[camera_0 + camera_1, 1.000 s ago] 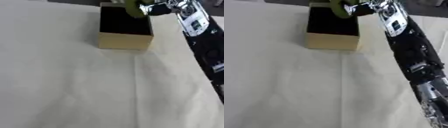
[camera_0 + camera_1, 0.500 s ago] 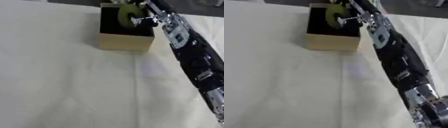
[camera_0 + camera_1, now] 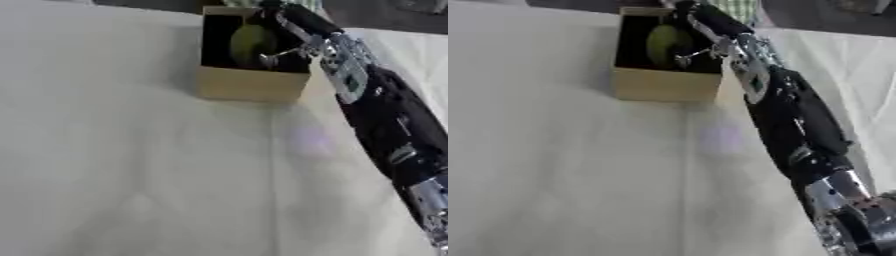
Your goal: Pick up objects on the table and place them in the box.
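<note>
A tan cardboard box [image 3: 251, 85] with a dark inside stands at the far middle of the table. My right arm runs up the right side of both views. Its hand [image 3: 296, 26] reaches over the box's right rim. The fingers and thumb reach to the edge of a rounded yellow-green object [image 3: 248, 43], which sits low inside the box opening. I cannot tell whether the object touches the box floor. My left hand shows in neither view.
A pale cloth [image 3: 122, 165] covers the table, with a crease running down from the box. A darker strip and a patterned patch [image 3: 737, 7] lie beyond the table's far edge.
My right hand has carried the yellow-green object from above the box's far right corner leftward and down into the opening. The forearm has swung further in over the table.
</note>
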`<control>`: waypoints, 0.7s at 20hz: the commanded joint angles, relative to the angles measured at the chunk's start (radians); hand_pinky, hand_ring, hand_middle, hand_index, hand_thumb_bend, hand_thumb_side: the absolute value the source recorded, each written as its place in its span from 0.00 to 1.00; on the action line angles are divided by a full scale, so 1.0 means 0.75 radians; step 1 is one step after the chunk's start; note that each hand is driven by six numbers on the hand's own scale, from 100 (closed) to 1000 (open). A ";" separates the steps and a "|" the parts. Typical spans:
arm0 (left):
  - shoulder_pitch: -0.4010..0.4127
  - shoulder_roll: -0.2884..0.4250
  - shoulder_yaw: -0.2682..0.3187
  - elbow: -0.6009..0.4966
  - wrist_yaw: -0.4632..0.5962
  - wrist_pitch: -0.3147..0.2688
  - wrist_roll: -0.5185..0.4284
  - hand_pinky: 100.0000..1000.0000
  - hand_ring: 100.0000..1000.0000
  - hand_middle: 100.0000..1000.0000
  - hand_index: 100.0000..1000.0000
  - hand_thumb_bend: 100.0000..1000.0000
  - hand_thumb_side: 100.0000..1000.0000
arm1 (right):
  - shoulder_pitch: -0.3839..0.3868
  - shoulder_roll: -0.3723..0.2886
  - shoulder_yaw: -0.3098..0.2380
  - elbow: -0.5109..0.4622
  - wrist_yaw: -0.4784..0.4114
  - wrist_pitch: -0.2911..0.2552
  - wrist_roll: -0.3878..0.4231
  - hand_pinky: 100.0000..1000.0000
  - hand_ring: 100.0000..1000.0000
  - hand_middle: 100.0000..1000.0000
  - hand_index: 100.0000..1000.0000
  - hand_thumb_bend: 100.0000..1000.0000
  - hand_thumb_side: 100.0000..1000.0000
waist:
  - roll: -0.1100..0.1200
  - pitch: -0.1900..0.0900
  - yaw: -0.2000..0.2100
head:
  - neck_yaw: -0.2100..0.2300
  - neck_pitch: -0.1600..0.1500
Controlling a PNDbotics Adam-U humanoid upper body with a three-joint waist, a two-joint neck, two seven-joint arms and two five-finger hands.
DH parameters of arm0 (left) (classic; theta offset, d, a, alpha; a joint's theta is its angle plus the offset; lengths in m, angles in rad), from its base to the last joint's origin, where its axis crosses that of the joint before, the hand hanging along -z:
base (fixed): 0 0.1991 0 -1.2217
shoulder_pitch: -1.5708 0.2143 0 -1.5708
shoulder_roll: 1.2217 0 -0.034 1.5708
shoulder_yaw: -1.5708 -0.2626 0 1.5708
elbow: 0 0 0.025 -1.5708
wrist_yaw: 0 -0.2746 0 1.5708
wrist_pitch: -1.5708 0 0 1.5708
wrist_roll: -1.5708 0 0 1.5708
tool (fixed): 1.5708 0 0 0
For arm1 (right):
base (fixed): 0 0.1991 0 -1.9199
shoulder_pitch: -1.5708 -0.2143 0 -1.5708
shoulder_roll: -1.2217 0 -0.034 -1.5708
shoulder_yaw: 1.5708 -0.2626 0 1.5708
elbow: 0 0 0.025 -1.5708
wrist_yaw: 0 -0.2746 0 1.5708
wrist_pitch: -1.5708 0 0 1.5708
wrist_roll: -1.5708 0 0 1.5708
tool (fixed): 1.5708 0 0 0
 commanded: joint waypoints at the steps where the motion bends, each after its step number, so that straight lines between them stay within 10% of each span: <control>1: -0.012 0.026 -0.003 -0.010 0.003 -0.001 -0.013 0.43 0.49 0.56 0.66 0.00 0.40 | -0.030 -0.017 -0.010 -0.041 0.088 -0.004 -0.020 0.82 1.00 0.66 0.86 0.18 0.05 | 0.014 -0.038 0.000 | 0.004 -0.018; 14: 0.019 0.025 0.001 -0.001 0.001 0.000 -0.020 0.43 0.49 0.56 0.66 0.00 0.40 | -0.039 -0.039 -0.042 -0.161 -0.081 -0.038 -0.083 0.81 1.00 0.55 0.85 0.00 0.00 | 0.028 -0.073 -0.031 | 0.034 0.017</control>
